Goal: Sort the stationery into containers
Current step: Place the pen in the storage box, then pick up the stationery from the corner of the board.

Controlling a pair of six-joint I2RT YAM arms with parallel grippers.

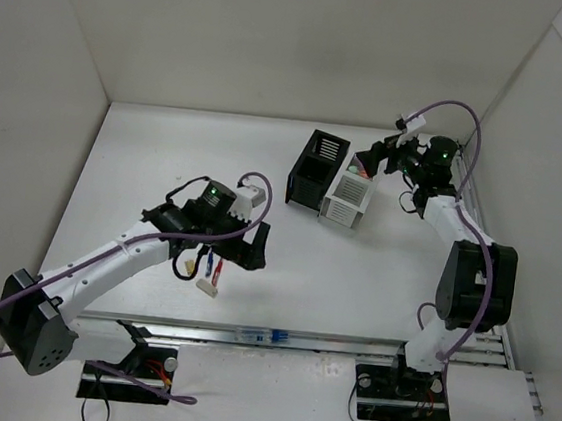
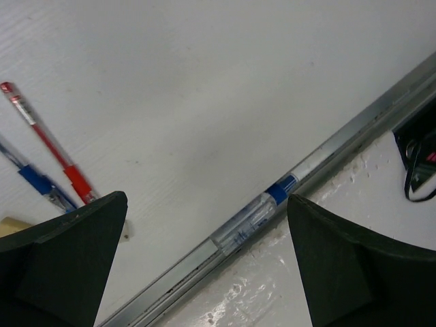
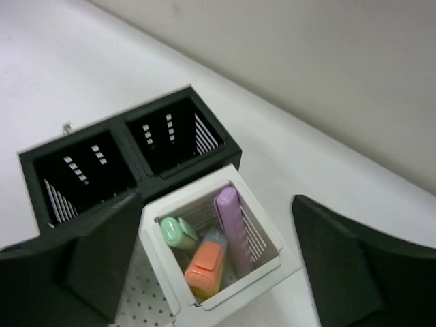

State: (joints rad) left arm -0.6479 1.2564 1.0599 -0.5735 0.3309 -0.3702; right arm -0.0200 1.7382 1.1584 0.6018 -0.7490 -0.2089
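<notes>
Red pen (image 2: 46, 144) and blue pen (image 2: 35, 180) lie side by side on the white counter (image 1: 166, 158) at the left. The overhead view half hides them under the left arm, while the left wrist view shows them plainly. The left hand (image 2: 204, 201) hangs above the counter, its jaws spread wide with nothing between them. Below it a clear tube (image 2: 262, 211) with a blue cap lies in the metal rail (image 2: 354, 126) at the counter's near edge; from overhead it shows plainly, with its blue end. Further right, the black box (image 1: 317, 169) stands just beside the white box (image 1: 347, 199). The right wrist view looks best inside them. The black box has two compartments, and the white one holds a purple marker (image 3: 231, 225), an orange marker (image 3: 208, 262) and a green marker (image 3: 177, 231). The right hand (image 3: 216, 199) hangs over the white box, jaws apart, gripping nothing.
</notes>
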